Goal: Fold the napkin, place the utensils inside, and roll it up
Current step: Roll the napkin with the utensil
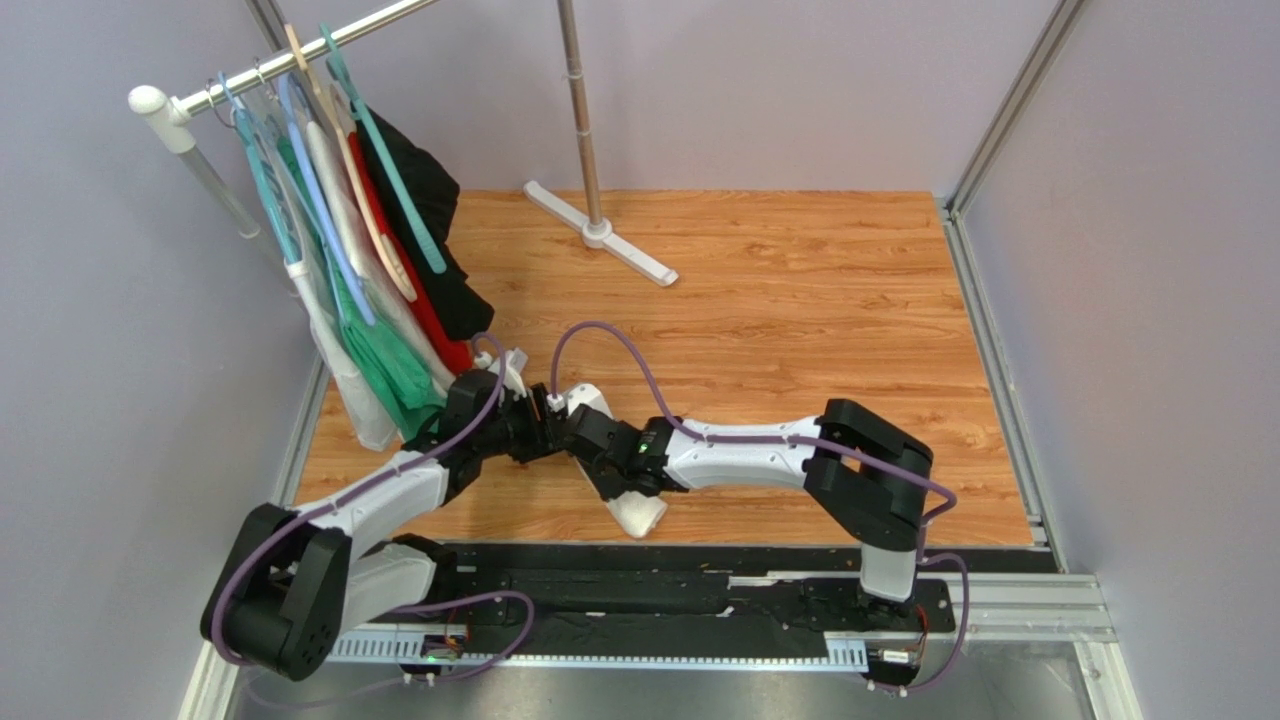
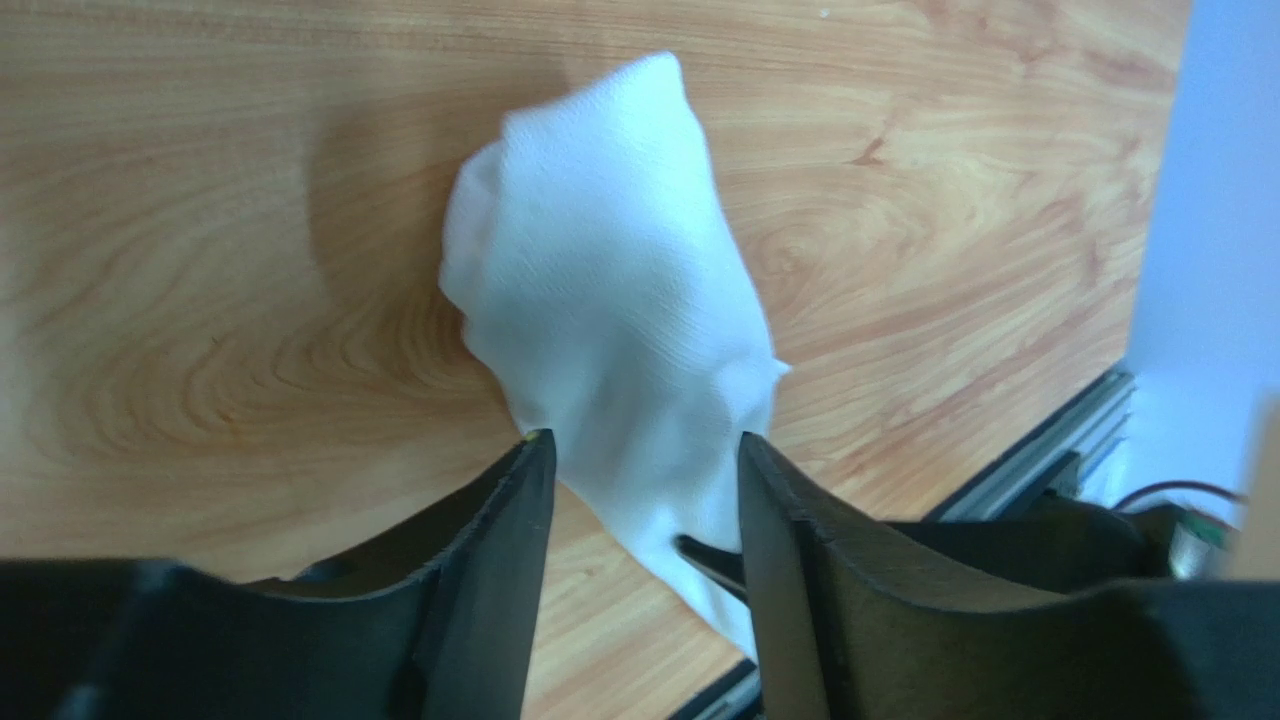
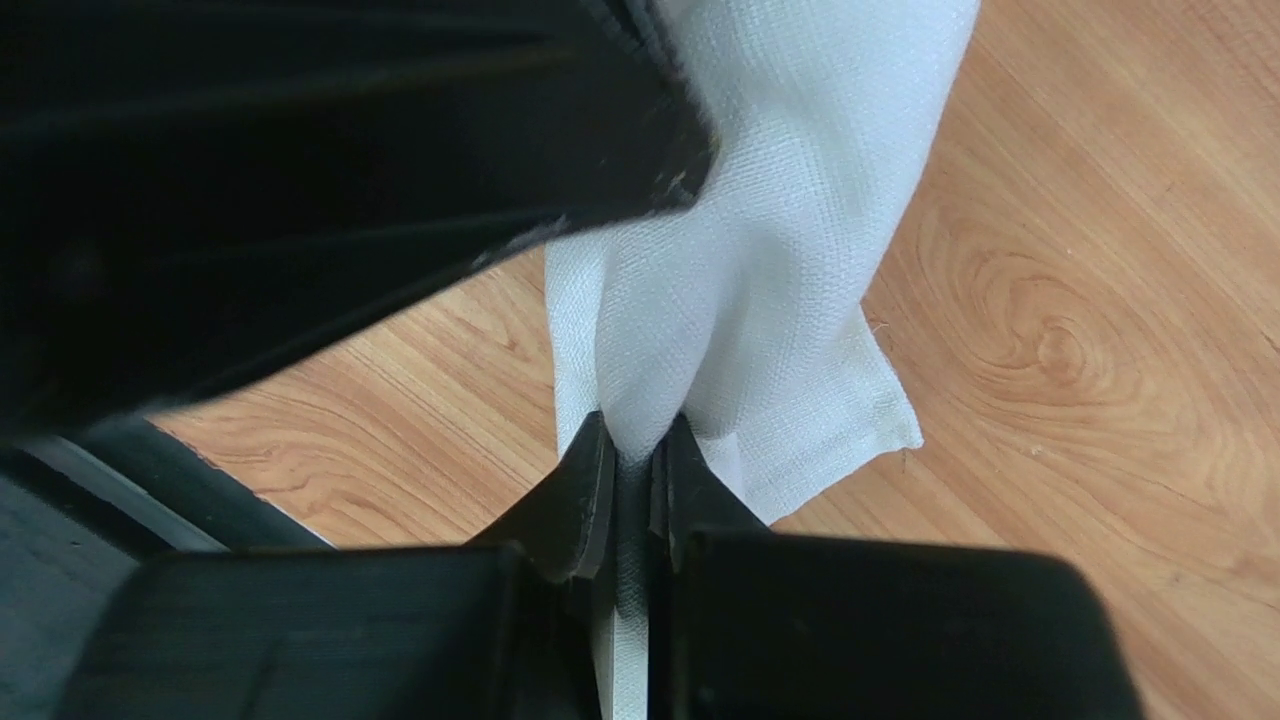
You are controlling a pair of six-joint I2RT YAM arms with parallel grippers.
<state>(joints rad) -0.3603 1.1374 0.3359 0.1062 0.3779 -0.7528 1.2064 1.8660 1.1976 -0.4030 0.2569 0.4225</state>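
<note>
The white napkin lies bunched on the wooden table, near its front edge. My right gripper is shut on a gathered fold of the napkin, with cloth pinched between its fingertips. My left gripper is right against it, jaws apart, and the napkin lies on the table beyond the gap. In the top view the left gripper and right gripper meet tip to tip. The left gripper's dark body fills the upper left of the right wrist view. No utensils are in view.
A clothes rack with several hangers and garments stands at the back left, close to the left arm. The rack's pole and white foot rest on the table's far side. A black rail runs along the near edge.
</note>
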